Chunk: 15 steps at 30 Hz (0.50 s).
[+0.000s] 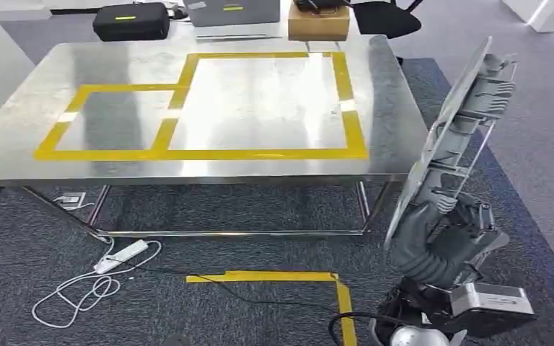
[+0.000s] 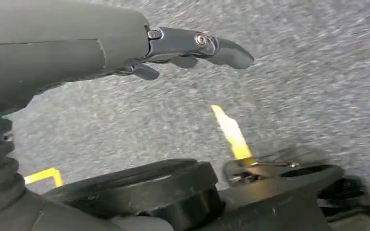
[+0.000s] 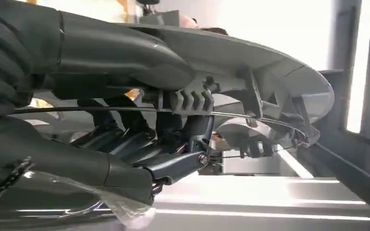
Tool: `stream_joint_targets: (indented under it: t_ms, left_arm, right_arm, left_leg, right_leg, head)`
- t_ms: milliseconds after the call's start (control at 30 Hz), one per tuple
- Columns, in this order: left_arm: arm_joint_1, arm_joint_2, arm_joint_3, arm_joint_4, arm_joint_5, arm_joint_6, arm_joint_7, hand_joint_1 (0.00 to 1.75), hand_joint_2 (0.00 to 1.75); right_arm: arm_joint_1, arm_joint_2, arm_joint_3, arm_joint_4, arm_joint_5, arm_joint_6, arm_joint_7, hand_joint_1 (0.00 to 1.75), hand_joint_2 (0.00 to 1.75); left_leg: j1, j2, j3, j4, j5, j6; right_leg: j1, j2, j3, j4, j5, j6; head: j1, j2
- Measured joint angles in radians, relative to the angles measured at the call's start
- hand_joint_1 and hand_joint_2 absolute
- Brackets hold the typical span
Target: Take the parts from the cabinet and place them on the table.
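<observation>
My right hand [image 1: 433,238] grips the lower end of a long grey ribbed plastic part [image 1: 454,137], held upright and tilted at the right of the steel table [image 1: 115,166]. In the right wrist view the part [image 3: 250,62] runs across the frame, with my right hand [image 3: 125,139] wrapped around its ribbed underside. The table top carries yellow tape rectangles [image 1: 260,153] with nothing on them. My left hand [image 2: 139,48] hangs over the grey carpet, its fingers [image 2: 221,50] stretched out and holding nothing.
A white power strip with cable [image 1: 119,257] lies on the carpet under the table's front. Yellow floor tape [image 1: 274,277] marks a corner near my feet. A black case [image 1: 131,21], a grey box and a cardboard box [image 1: 318,21] stand beyond the table's far edge.
</observation>
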Motion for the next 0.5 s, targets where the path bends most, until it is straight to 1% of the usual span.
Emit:
stream_joint_targets:
  t_ms: [33,67,100,167,200,233,267,333,367,400,433,467,500]
  left_arm:
    - [-0.004,0.000,0.002,0.000,-0.002,0.000,0.000,0.00,1.75]
    - [-0.005,0.000,0.003,0.000,-0.003,0.000,0.000,0.00,1.75]
    - [-0.005,0.000,0.004,0.000,-0.005,0.000,0.000,0.00,1.75]
    - [0.001,-0.001,0.005,0.000,-0.009,-0.001,0.005,0.00,1.75]
    - [0.006,-0.001,0.005,0.000,-0.010,-0.001,0.006,0.00,1.75]
    - [0.009,-0.002,0.005,0.000,-0.013,-0.001,0.006,0.00,1.75]
    - [0.007,-0.003,0.005,0.000,-0.015,-0.001,0.007,0.00,1.75]
    - [0.007,-0.003,0.006,0.000,-0.019,0.000,0.008,0.00,1.75]
    - [0.007,-0.007,0.007,0.000,-0.022,0.000,0.008,0.00,1.75]
    - [0.006,-0.008,0.008,0.000,-0.025,0.000,0.009,0.00,1.75]
    - [0.005,-0.008,0.008,0.000,-0.028,0.000,0.010,0.00,1.75]
    - [0.005,-0.008,0.009,0.000,-0.031,-0.001,0.010,0.00,1.75]
    - [0.005,-0.008,0.010,0.000,-0.034,-0.002,0.011,0.00,1.75]
  right_arm:
    - [0.000,0.000,-0.001,0.000,0.004,-0.003,-0.007,1.75,1.75]
    - [-0.001,0.000,-0.003,0.000,0.008,-0.004,-0.010,1.75,1.75]
    - [0.000,0.001,-0.004,0.000,0.011,-0.004,-0.014,1.75,1.75]
    - [0.003,0.007,-0.010,0.000,0.014,-0.005,-0.032,1.75,1.75]
    - [0.002,0.010,-0.011,0.000,0.007,-0.005,-0.040,1.75,1.75]
    - [0.001,0.010,-0.012,0.000,-0.011,-0.005,-0.045,1.75,1.75]
    - [0.001,0.010,-0.014,-0.001,-0.019,-0.005,-0.053,1.75,1.75]
    - [0.014,0.015,-0.023,-0.001,-0.007,-0.005,-0.077,1.75,1.75]
    - [0.018,0.018,-0.025,-0.001,0.016,-0.005,-0.085,1.75,1.75]
    - [0.020,0.019,-0.027,-0.003,0.050,-0.005,-0.088,1.75,1.75]
    - [0.025,0.023,-0.032,-0.006,0.081,-0.005,-0.095,1.75,1.75]
    - [0.033,0.032,-0.038,-0.011,0.111,-0.005,-0.117,1.75,1.75]
    - [0.041,0.040,-0.047,-0.016,0.127,-0.005,-0.140,1.75,1.75]
  left_leg:
    - [0.000,0.000,-0.018,0.046,-0.008,0.000]
    - [0.000,0.000,-0.015,0.045,0.008,0.001]
    - [0.000,0.000,0.006,0.000,0.049,0.004]
    - [0.000,-0.002,0.074,-0.165,0.148,0.012]
    - [0.000,-0.010,0.093,-0.214,0.158,0.016]
    - [-0.002,-0.010,0.097,-0.234,0.155,0.017]
    - [-0.002,-0.009,0.102,-0.253,0.138,0.022]
    - [-0.003,-0.011,0.094,-0.251,0.141,0.028]
    - [0.004,-0.009,0.096,-0.259,0.148,0.038]
    - [0.005,-0.007,0.097,-0.261,0.150,0.041]
    - [0.005,-0.006,0.097,-0.260,0.150,0.046]
    - [0.004,-0.004,0.096,-0.260,0.150,0.047]
    - [0.003,-0.004,0.096,-0.260,0.150,0.047]
  right_leg:
    - [0.001,0.002,0.001,0.000,0.000,-0.001]
    - [0.002,0.005,0.003,0.000,-0.001,-0.001]
    - [0.002,0.011,0.004,0.001,-0.001,-0.001]
    - [0.002,0.020,0.007,0.002,-0.002,0.001]
    - [0.003,0.022,0.004,0.002,-0.001,0.003]
    - [0.009,0.028,-0.003,0.009,0.000,0.008]
    - [0.009,0.028,-0.013,0.010,0.004,0.015]
    - [0.008,0.026,-0.017,0.005,0.010,0.025]
    - [0.007,0.025,-0.021,0.009,0.004,0.031]
    - [0.005,0.021,-0.036,0.028,-0.013,0.035]
    - [0.005,0.018,-0.057,0.079,-0.046,0.039]
    - [0.005,0.018,-0.094,0.164,-0.087,0.042]
    - [0.005,0.018,-0.130,0.243,-0.118,0.044]
  head:
    - [0.000,0.000]
    - [0.001,0.000]
    - [0.000,0.000]
    - [0.000,0.000]
    - [0.001,0.000]
    - [0.000,0.000]
    - [0.001,0.000]
    - [0.002,0.000]
    - [0.001,0.000]
    - [0.003,0.000]
    - [0.005,0.000]
    - [0.002,0.000]
    - [0.003,0.000]
